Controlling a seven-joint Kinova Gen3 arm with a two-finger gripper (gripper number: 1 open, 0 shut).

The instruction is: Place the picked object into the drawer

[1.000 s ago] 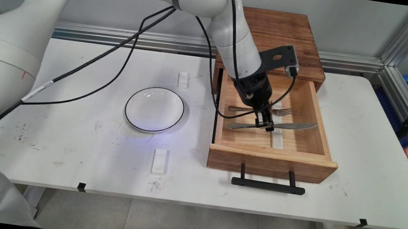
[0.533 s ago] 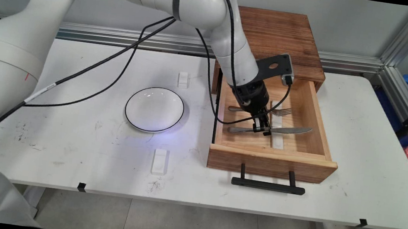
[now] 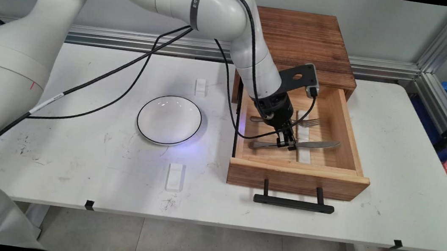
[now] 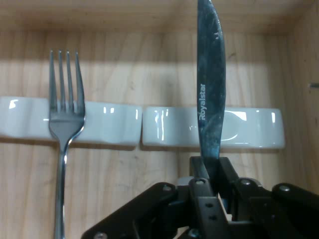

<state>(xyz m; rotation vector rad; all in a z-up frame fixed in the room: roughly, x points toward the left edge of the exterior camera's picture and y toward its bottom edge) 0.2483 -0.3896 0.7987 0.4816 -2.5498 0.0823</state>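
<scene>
- Reaching into the open wooden drawer (image 3: pixel 352 137), the gripper (image 3: pixel 285 141) (image 4: pixel 212 172) is clamped on a table knife (image 3: pixel 295 144) (image 4: pixel 210 84), fingers pinching it about mid-length, near where handle meets blade.
- Knife sits inside the drawer, in its near half, with the blade crossing a white ceramic rest (image 3: pixel 303 149) (image 4: pixel 214 128).
- Hand view: blade rises straight up from between the closed fingers, lettering "Royalstar" visible on it.
- Arm comes in from the upper left, bends down over the drawer's left side; wrist tilts down and slightly right, black cables hanging beside it.
- Knife's long axis runs left-right across the drawer in the main view, blade tip pointing right toward the right wall, handle toward the left wall, slightly slanted.
- Fork (image 3: pixel 308 122) (image 4: pixel 64 107) lies behind the knife, roughly parallel, tines pointing right, resting on a second white rest (image 4: pixel 70 122).
- White bowl with dark rim (image 3: pixel 169 119) stands on the white table (image 3: pixel 393 163), left of the drawer, well apart.
- Two small white blocks on the table: one behind the bowl (image 3: pixel 200 87), one in front (image 3: pixel 175 177).
</scene>
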